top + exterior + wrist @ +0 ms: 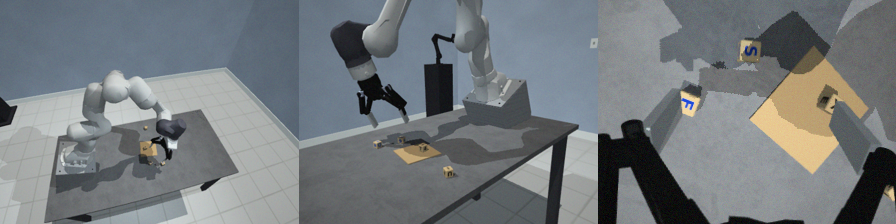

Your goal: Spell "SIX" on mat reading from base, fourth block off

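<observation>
My gripper (158, 153) (391, 124) (757, 108) is open and empty, tilted above the table. The tan mat (152, 152) (408, 158) (808, 150) lies flat. The X block (144, 148) (423, 147) (830, 101) is on it, partly hidden by a finger in the wrist view. The S block (150, 163) (401, 140) (750, 50) lies off the mat, blue S up. The F block (163, 163) (377, 144) (690, 103) lies farther out, beneath the other finger. The I block (146, 128) (448, 172) (889, 193) lies off the mat's opposite side, cut off in the wrist view.
The grey table (197, 149) (352, 181) carries the arm's base (76, 160) (496, 114) at one end. The arm's shadows cross the mat and the table around the S block. A black pedestal (439, 90) stands beyond the table.
</observation>
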Motion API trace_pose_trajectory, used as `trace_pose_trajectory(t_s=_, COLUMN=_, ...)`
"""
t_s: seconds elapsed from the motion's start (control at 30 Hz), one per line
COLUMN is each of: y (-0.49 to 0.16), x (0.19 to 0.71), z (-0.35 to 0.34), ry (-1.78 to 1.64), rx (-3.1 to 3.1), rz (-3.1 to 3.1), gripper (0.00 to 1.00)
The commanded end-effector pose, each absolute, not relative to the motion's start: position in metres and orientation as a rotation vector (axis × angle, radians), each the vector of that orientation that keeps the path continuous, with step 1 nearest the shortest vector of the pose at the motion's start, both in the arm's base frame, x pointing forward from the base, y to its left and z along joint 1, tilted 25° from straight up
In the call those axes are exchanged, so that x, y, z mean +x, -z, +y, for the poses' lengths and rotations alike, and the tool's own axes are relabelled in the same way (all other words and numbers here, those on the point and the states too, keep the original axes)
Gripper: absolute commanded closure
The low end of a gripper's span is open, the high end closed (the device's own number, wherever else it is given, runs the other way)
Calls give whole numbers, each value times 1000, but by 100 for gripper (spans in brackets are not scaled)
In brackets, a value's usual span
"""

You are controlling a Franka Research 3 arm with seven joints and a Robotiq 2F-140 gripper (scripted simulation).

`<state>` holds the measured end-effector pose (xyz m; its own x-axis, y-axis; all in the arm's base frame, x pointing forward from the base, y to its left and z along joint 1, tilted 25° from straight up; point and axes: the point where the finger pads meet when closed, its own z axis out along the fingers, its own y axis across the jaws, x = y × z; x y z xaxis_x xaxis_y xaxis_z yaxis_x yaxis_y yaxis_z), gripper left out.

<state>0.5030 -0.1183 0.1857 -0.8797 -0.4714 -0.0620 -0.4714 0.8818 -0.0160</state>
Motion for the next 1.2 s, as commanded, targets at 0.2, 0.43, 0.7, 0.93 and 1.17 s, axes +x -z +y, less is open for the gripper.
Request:
trace_pose_trajectory(t_s=0.2, y=-170, x=496, z=-126, ry=0, rx=-385, rz=3032, gripper=0)
trace_pose_trajectory(t_s=0.43, y=-158, x=487, z=-131, ry=-4, rx=-216, rz=3045, gripper=0)
trace_pose_trajectory(t_s=0.7, y=-144, x=475, z=-137, ry=-9, rx=-5, rz=3048, gripper=0)
trace_pose_trajectory(t_s=0.93, y=-137, x=469, z=-139, ry=-12, rx=99, rz=3044, gripper=0)
trace_pose_trajectory(t_s=1.17, y=-136, x=469, z=-139, ry=-13, rx=109, rz=3043, gripper=0)
